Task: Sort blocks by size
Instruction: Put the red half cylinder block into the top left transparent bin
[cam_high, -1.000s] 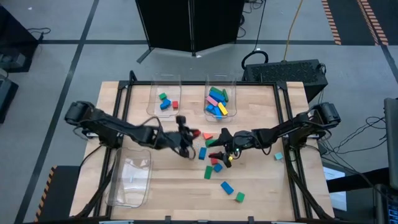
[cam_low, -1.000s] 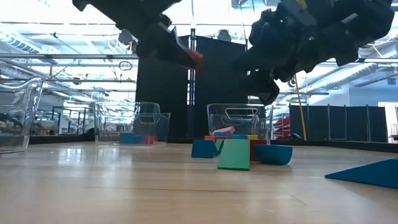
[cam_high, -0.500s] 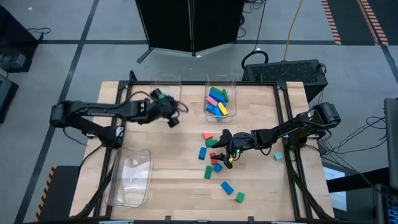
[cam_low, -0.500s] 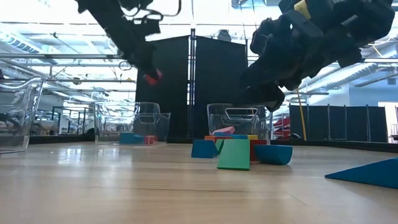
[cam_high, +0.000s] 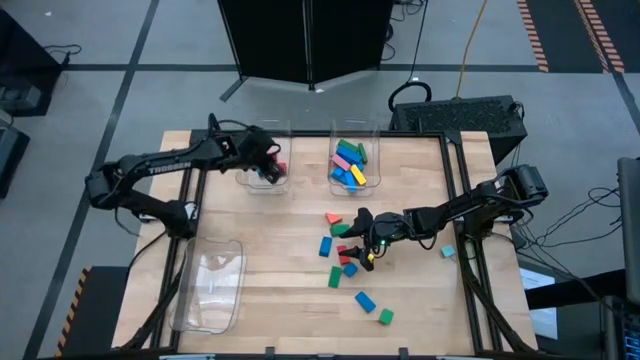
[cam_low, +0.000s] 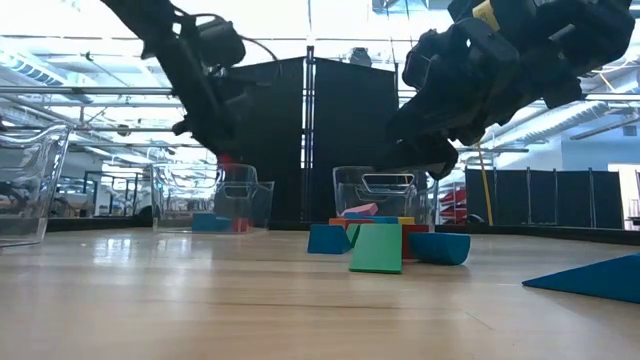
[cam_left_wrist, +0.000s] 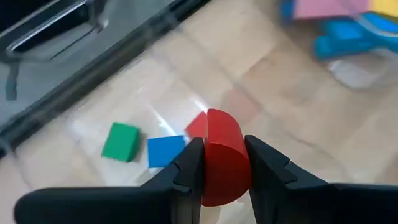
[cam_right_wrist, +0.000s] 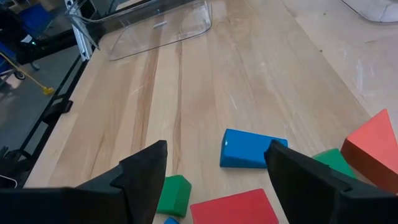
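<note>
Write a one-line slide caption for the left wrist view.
Left pincer holds a red block above a clear bin containing green, blue and red blocks.

The left hand (cam_high: 274, 170), clamped on a red block (cam_left_wrist: 219, 155), has swung from mid-bench to above the far-left clear bin (cam_high: 250, 140), over its small blocks (cam_left_wrist: 163, 149).

red block (cam_left_wrist: 219, 155) lower end hidden between pincer fingers (cam_left_wrist: 186, 171), possibly rounded
</note>
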